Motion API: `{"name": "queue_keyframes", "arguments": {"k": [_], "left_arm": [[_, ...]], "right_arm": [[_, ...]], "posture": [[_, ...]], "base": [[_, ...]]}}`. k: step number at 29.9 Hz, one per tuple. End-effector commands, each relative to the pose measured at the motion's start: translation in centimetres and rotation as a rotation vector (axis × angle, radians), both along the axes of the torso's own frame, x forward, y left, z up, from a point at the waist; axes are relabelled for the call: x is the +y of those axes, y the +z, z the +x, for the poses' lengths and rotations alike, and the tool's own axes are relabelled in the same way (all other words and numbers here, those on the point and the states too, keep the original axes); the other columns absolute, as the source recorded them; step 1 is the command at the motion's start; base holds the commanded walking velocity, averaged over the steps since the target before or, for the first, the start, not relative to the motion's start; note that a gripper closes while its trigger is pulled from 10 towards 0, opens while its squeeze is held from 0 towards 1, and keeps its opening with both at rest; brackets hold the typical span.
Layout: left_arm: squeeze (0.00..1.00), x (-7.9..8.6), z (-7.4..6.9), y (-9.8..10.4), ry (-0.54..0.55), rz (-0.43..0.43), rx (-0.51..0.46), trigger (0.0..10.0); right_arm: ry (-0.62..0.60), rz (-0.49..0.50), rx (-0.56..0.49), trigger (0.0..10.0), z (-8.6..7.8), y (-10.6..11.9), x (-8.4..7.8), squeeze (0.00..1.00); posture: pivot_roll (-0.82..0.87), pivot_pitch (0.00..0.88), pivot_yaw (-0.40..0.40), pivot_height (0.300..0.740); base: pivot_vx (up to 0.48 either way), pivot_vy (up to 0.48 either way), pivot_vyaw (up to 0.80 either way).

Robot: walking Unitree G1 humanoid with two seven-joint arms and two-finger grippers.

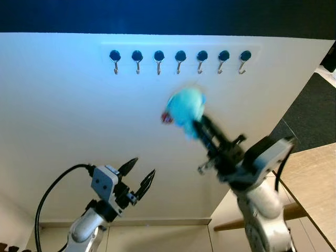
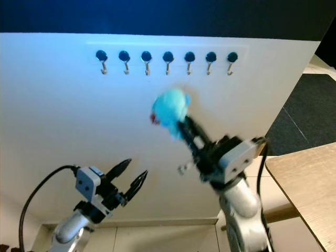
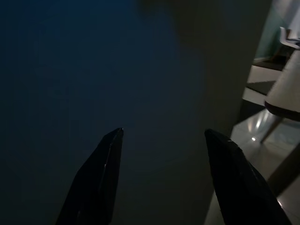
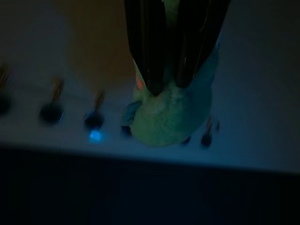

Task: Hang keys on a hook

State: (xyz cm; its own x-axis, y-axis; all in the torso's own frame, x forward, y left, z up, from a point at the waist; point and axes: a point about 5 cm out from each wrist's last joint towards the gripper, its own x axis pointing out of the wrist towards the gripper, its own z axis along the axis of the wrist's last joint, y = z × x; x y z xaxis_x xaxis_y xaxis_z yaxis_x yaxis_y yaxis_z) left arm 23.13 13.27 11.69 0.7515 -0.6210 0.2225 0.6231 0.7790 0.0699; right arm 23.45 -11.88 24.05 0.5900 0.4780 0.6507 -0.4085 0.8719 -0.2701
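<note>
Up near the wall, the right gripper (image 1: pixel 195 126) is clamped on the blue plush key fob (image 1: pixel 185 106), at six o'clock from the row of hooks (image 1: pixel 180 59). Left gripper (image 1: pixel 138 177) hovers spread, holding nothing.

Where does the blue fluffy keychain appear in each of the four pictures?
Left eye view: blue fluffy keychain at centre, below the row of hooks, gripped by the right hand.
Right eye view: slightly left of centre.
Left wrist view: not in it.
Right wrist view: centre, between the black fingers.
Shared landmark: the row of hooks.
</note>
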Motion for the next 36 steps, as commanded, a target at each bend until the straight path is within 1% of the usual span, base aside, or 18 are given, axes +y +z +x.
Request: {"name": "queue_keyframes", "arguments": {"k": [1, 3, 5, 12, 14, 15, 17, 23, 30, 34, 36], "left_arm": [[0.0, -0.1, -0.1, 0.1, -0.014, 0.016, 0.012, 10.0], [0.0, -0.2, -0.1, 0.4, -0.021, 0.02, 0.012, 10.0], [0.0, -0.3, -0.1, 0.5, -0.025, 0.024, 0.014, 10.0], [0.0, -1.2, -0.4, 1.0, -0.06, 0.009, 0.012, 10.0], [0.0, -1.6, -0.1, 1.7, -0.054, -0.022, -0.005, 10.0], [0.0, -1.6, -0.1, 1.7, -0.054, -0.022, -0.005, 10.0], [0.0, -2.2, 0.3, 2.6, -0.054, -0.056, -0.03, 10.0], [0.0, -3.2, 0.8, 4.0, -0.076, -0.083, -0.069, 10.0], [0.0, -3.4, 0.8, 3.9, -0.081, -0.078, -0.063, 10.0], [0.0, -3.3, 0.7, 4.0, -0.076, -0.077, -0.056, 10.0], [0.0, -3.3, 0.7, 4.0, -0.075, -0.077, -0.055, 10.0]], "right_arm": [[-0.053, -0.022, -0.022, 10.0, 0.0, 0.2, -0.5, 0.0], [-0.113, -0.057, -0.064, 10.0, 0.1, 0.6, -1.0, 0.0], [-0.145, -0.067, -0.085, 10.0, 0.2, 0.8, -1.1, 0.0], [-0.171, -0.039, -0.108, 10.0, 0.7, 1.6, -1.2, 0.0], [-0.173, -0.03, -0.111, 10.0, 0.8, 1.8, -1.1, 0.0], [-0.173, -0.03, -0.111, 10.0, 0.8, 1.8, -1.1, 0.0], [-0.17, -0.024, -0.113, 10.0, 0.9, 2.0, -1.0, 0.0], [-0.146, -0.02, -0.112, 10.0, 1.3, 2.4, -0.6, 0.0], [-0.154, -0.015, -0.099, 10.0, 1.8, 2.3, -0.7, 0.0], [-0.198, -0.018, -0.049, 10.0, 2.5, 1.7, -0.9, 0.0], [-0.201, -0.026, -0.036, 10.0, 2.6, 1.3, -0.9, 0.0]], "posture": [[0.04, 0.095, -0.008, 0.74], [0.04, 0.095, -0.009, 0.74], [0.04, 0.094, -0.009, 0.74], [0.04, 0.095, -0.01, 0.74], [0.04, 0.096, -0.013, 0.74], [0.04, 0.096, -0.013, 0.74], [0.04, 0.097, -0.015, 0.74], [0.04, 0.097, -0.014, 0.74], [0.04, 0.096, -0.013, 0.74], [0.04, 0.097, -0.016, 0.74], [0.04, 0.098, -0.018, 0.74]], "base": [[0.0, 0.0, 0.0], [0.0, 0.0, 0.0], [0.0, 0.0, 0.0], [0.0, 0.0, 0.0], [0.0, 0.0, 0.0], [0.0, 0.0, 0.0], [0.0, 0.0, 0.0], [0.0, 0.0, 0.0], [0.0, 0.0, 0.0], [0.0, 0.0, 0.0], [0.0, 0.0, 0.0]]}}
